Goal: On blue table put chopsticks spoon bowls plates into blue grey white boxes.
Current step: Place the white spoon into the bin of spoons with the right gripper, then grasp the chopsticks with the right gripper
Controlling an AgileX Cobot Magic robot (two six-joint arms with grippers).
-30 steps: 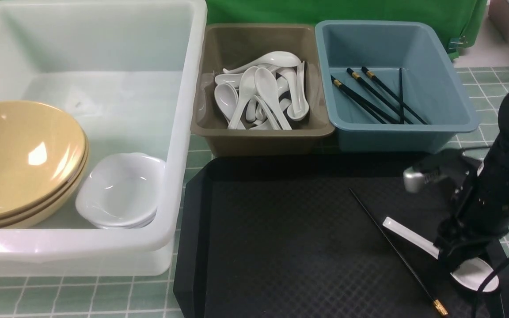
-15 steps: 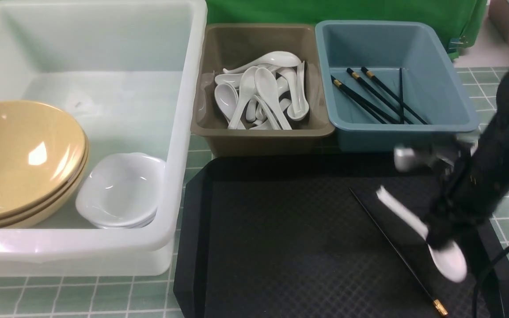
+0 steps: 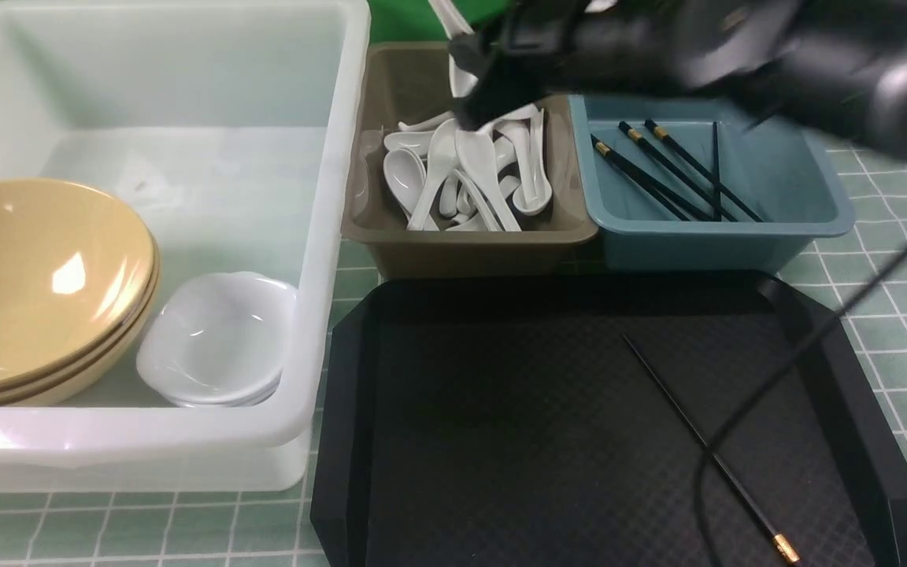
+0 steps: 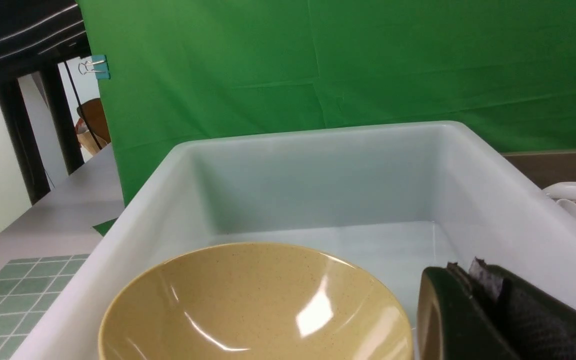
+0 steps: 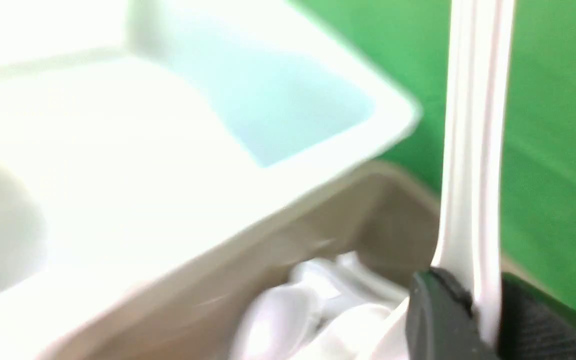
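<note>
My right gripper [image 3: 475, 94] hangs above the grey-brown bin [image 3: 461, 246], shut on a white spoon [image 5: 473, 150] whose handle sticks up between its jaws. Several more spoons [image 3: 461, 177] lie piled in that bin. Black chopsticks [image 3: 666, 169] lie in the blue bin [image 3: 737, 236], and one chopstick [image 3: 705, 449] lies on the black tray. Stacked tan bowls [image 3: 36, 283] and white plates [image 3: 213, 342] sit in the white tub [image 3: 335, 157]. My left gripper [image 4: 465, 267] is shut and empty beside a bowl [image 4: 253, 305]; the front view does not show it.
The black textured tray [image 3: 501, 433] fills the near middle of the blue table [image 3: 894, 315]. A cable from the right arm [image 3: 784, 362] hangs across the tray's right side. A green backdrop stands behind the bins.
The right gripper closed on the spoon on the tray's right side, lifted it, and swung left and away to above the grey-brown bin. The lone chopstick has not moved.
</note>
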